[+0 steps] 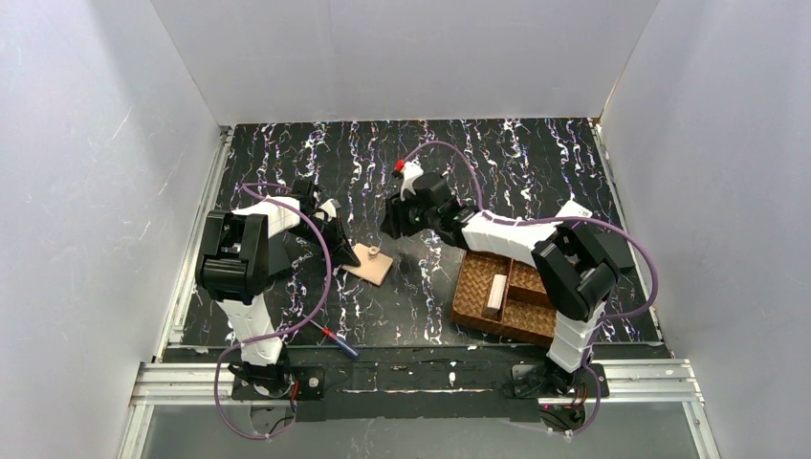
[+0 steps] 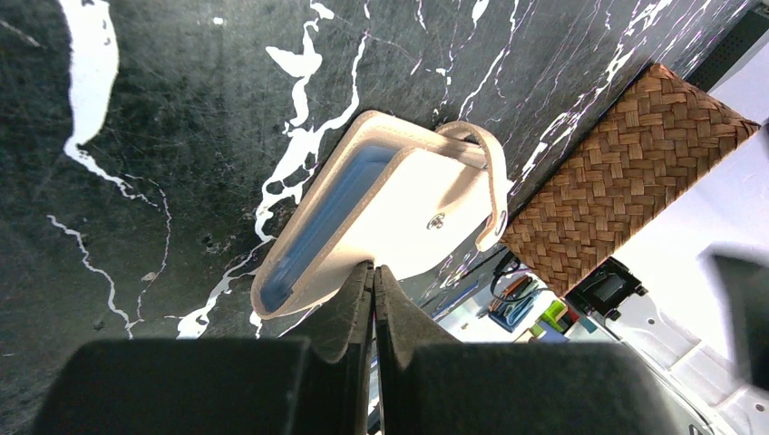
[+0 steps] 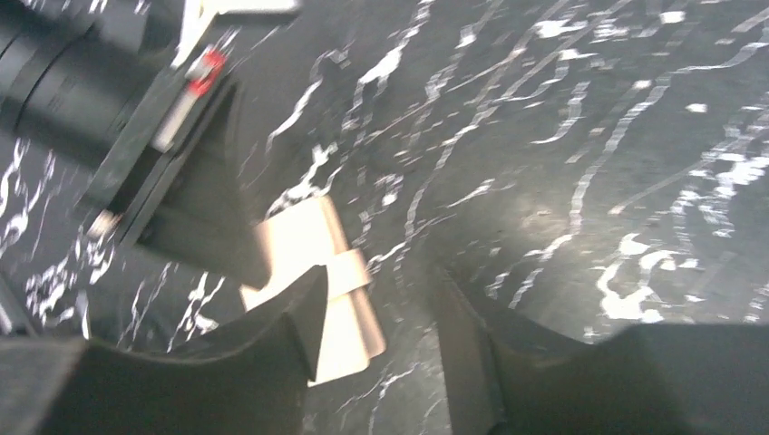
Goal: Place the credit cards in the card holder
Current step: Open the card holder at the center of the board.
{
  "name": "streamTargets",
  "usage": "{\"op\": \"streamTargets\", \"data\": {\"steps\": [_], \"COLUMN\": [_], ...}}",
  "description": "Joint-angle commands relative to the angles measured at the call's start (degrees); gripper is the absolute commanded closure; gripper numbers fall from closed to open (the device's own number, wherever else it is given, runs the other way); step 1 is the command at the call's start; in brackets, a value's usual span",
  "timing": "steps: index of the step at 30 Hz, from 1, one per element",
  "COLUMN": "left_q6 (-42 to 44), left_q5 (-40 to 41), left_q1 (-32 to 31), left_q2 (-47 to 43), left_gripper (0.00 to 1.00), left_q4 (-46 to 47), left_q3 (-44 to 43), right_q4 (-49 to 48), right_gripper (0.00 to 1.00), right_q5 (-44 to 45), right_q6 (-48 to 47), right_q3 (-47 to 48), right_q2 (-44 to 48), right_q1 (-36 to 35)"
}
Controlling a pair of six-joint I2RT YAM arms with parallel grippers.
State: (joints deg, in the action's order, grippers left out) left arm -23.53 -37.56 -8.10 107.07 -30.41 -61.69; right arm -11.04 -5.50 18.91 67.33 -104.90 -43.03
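- On the marbled table point(image 1: 536, 172), the tan card holder point(image 2: 408, 208) lies flat with a blue card point(image 2: 334, 216) tucked inside.
- At its edge, the left gripper point(image 2: 373, 272) has its fingers pressed together, tips touching the holder.
- Just beside it, the right gripper point(image 3: 381, 281) has its fingers apart and holds nothing.

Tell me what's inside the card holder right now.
A blue card shows through the card holder's open side. Any other cards behind it are hidden by the holder's tan wall.

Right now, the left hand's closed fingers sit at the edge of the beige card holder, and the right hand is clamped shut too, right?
Not quite: the right hand is open, with a clear gap between its fingers in the right wrist view. The left hand, fingers closed, does sit at the edge of the beige card holder.
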Motion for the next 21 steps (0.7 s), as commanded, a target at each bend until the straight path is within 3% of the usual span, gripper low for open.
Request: {"op": "streamTargets", "data": {"steps": [1,6,10,12,15,21], "left_q6": [3.4,3.5,3.6,3.6,3.7,3.6], "left_q5": [9.6,9.2,9.3,9.4,9.1,8.7], "left_q1": [-0.3,-0.6,-0.9,-1.0,-1.1,-1.2], "left_q2": [0.9,1.0,0.6,0.5,0.5,0.8], "left_gripper": [1.00,1.00,1.00,1.00,1.00,1.00], "left_q4": [-3.6,-3.5,-3.3,-3.3,-3.2,-2.8], "left_q3": [1.7,1.6,1.7,1.7,1.7,1.8], "right_q4": [3.6,1.6,5.6,6.2,6.7,6.8], "right_gripper": [0.40,0.22,0.25,0.24,0.07,0.07], "right_q5": [-5.9,-11.4,-11.4,-10.3,-7.5,-2.8], "right_q6": [-6.5,0.8,4.0,2.7,-3.1,-9.3], "right_q3": [0.1,-2.9,-1.1,-0.9,-0.2,2.3], "right_q2": [3.0,1.5,-1.7,-2.7,-3.2,-5.7], "right_q1": [-2.0,-1.5,-1.3,-1.5,-3.3,-5.8]}}
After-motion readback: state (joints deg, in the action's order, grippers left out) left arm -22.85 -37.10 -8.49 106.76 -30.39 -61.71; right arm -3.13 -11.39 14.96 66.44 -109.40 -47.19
